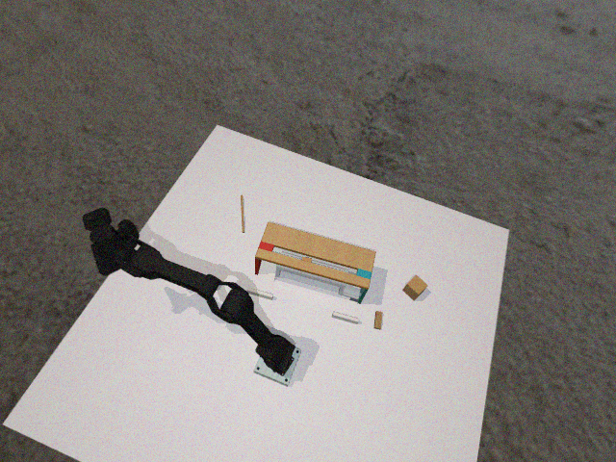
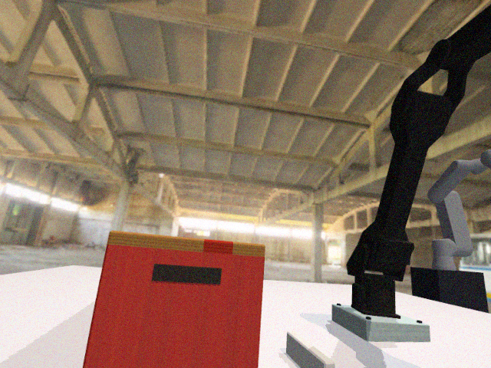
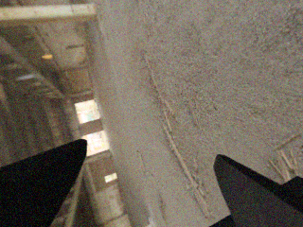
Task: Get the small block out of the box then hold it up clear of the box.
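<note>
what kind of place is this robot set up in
Likely a big disused industrial hall: a ribbed concrete roof on beams, support columns and rough bare ground around the white table.

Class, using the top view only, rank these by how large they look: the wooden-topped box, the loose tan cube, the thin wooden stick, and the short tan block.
1. Wooden-topped box
2. Thin wooden stick, longest after the box but very slim
3. Tan cube, bulkier than the stick, so their order is debatable
4. Short tan block
</note>
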`<action>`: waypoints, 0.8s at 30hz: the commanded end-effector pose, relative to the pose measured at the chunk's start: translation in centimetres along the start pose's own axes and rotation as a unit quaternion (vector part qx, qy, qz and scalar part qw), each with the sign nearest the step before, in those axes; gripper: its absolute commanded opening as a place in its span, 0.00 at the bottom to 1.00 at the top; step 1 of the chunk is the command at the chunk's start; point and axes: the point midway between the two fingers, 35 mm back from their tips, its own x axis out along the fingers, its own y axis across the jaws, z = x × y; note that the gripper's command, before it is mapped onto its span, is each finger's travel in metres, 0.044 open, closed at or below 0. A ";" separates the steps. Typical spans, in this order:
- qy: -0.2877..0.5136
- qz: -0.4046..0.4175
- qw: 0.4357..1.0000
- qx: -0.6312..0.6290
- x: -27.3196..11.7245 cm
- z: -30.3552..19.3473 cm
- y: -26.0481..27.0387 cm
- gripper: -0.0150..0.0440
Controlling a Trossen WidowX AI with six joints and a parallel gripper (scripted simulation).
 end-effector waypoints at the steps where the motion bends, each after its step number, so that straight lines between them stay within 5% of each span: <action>1: -0.056 -0.034 0.998 -0.016 0.0 7.3 0.7 0.93; 11: -0.181 -0.141 0.973 -0.009 -4.0 24.1 -0.5 0.93; 24: -0.286 -0.283 0.912 0.085 -16.8 41.1 -5.1 0.93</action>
